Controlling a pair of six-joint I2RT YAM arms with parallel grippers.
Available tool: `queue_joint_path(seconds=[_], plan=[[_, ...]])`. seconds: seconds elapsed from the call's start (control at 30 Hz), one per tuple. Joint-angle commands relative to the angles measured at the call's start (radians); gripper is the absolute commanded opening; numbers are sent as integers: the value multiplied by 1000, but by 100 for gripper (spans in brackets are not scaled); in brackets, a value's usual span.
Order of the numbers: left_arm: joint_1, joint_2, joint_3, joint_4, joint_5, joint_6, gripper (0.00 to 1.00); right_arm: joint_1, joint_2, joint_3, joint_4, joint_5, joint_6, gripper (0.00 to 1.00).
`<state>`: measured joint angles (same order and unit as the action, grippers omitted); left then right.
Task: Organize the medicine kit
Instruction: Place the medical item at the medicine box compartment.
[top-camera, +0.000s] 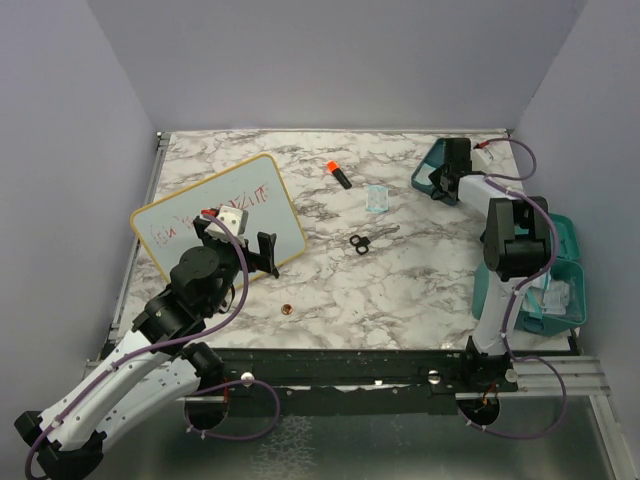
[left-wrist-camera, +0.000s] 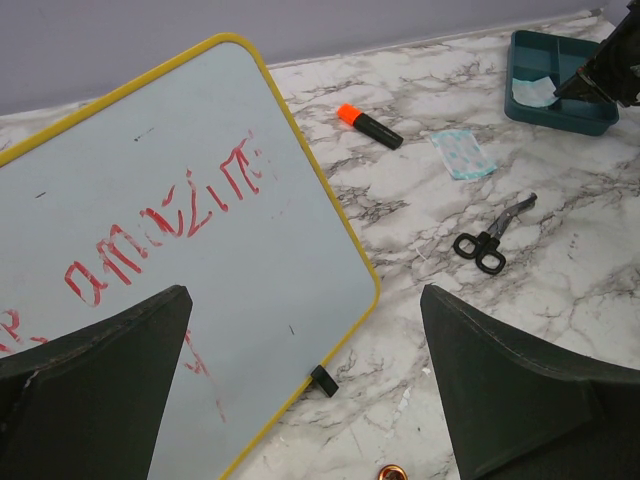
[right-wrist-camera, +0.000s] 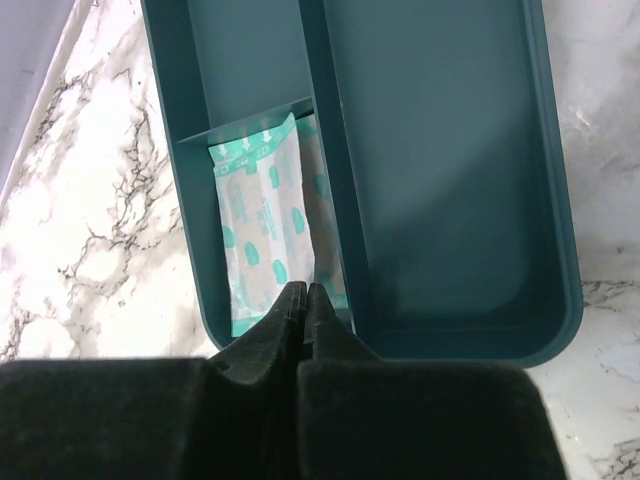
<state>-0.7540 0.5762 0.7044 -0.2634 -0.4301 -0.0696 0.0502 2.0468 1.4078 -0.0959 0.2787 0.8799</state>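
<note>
Right tool (right-wrist-camera: 305, 290) over the medicine kit tray (right-wrist-camera: 450, 150)
Fingers pressed together, I'm hovering right above the packet (right-wrist-camera: 262, 230), laid flat to fit the small compartment; left tool (left-wrist-camera: 305, 295) has its fingers spread wide over the whiteboard (left-wrist-camera: 180, 230).

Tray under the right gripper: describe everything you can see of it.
The tray is teal, shallow and hard-plastic looking, with rounded corners. A long wall splits it into a wide bare compartment and a narrow side, which a cross wall divides again. A white, teal-spotted packet lies in the narrow cell nearest the gripper. The tray sits flat on the marble table, far right. The shut right gripper hangs over the packet's near end; contact is unclear.
</note>
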Motion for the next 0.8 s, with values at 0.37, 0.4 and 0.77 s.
queue_joint_path(seconds=[0.37,0.4,0.77], plan=[[2,1,-11,15,17,6,99,-12,36,66,-35,18,-33,21],[2,0,-12,15,17,6,99,-12,30,70,-41,17,-37,23],[2,3,-10,15,28,5,99,-12,-50,132,-114,-114,-154,29]])
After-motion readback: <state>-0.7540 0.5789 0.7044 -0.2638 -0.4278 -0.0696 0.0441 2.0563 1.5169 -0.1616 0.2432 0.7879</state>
